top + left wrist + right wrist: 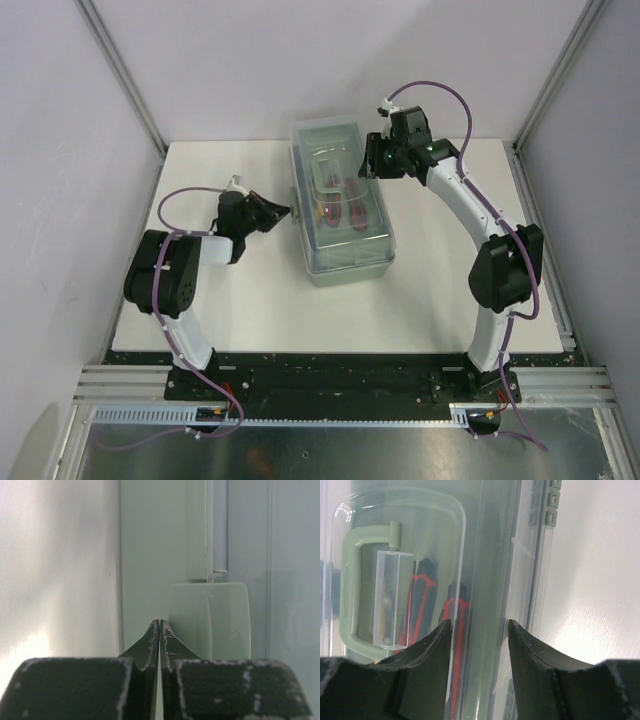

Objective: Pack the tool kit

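While left claw (286, 211) sits clenched beside tool kit (348, 272), right claw (368, 163) grips lid's right edge

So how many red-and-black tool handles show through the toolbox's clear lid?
2. One red-and-black tool handle lies beside the sage-green carry handle; the other lies alongside it, nearer the box's side wall. More tools may be hidden under the translucent lid.

My left arm (165, 275) is folded tight at the elbow, forearm reaching right. My left gripper (284, 211) is closed, its fingers (149, 641) pressed flat together on nothing. My right arm (478, 212) arches forward and leftward; my right gripper (479, 626) points down, jaws partly apart.
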`<state>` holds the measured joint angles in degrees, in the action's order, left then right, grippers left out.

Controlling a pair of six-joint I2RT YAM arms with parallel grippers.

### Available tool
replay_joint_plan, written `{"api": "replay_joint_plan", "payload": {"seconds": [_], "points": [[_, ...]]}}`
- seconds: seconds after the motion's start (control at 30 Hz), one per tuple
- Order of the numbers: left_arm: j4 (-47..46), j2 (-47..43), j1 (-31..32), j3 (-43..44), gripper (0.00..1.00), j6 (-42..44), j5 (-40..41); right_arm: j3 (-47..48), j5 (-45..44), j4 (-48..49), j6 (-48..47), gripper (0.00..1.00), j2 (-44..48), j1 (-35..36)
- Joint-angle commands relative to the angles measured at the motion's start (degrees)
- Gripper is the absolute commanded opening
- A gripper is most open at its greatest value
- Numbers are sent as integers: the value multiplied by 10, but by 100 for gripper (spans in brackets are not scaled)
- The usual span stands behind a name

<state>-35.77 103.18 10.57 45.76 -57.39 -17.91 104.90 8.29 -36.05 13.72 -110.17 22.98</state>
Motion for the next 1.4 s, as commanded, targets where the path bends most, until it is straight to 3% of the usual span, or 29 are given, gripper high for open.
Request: {"api": "replay_joint_plan", "payload": {"seconds": [0.0,0.27,1.03,1.37], "points": [[-9,-7,3,16,4,19,-1,-49,-9,-111,-20,44,-90,13],[33,-20,4,17,10,36,34,-46,-11,-111,-19,44,-92,13],[65,-12,41,97,10,111,8,-37,-10,-118,-23,44,-111,23],[65,0,51,126,9,121,-5,-89,58,-98,-26,45,-110,36]]}}
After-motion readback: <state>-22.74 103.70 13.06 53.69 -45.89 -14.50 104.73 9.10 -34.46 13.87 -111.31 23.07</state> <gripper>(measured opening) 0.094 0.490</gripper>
